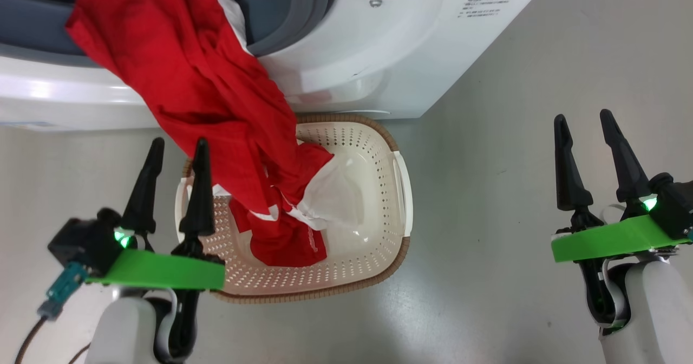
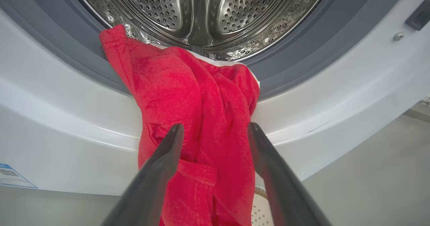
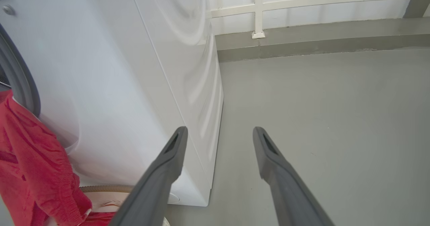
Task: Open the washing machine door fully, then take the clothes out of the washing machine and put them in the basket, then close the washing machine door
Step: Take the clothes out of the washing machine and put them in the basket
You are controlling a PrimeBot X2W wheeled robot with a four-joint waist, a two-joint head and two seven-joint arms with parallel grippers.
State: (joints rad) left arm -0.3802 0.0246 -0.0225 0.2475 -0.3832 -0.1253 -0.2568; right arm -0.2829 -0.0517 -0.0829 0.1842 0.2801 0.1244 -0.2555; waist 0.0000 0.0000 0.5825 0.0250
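The clothes (image 1: 206,88) hang as one red length over the lower lip of the washing machine (image 1: 379,55) opening. Their top edge lies on the grey rubber ring (image 2: 84,58) below the steel drum (image 2: 201,10), and their red and white lower end is bunched in the left half of the basket (image 1: 379,153). The basket stands on the grey floor (image 1: 487,218) against the machine's front. The left gripper (image 1: 180,143) hovers over the basket's left rim just beside the cloth, fingers spread and holding nothing. The right gripper (image 1: 583,116) is well apart over bare floor, also spread and empty.
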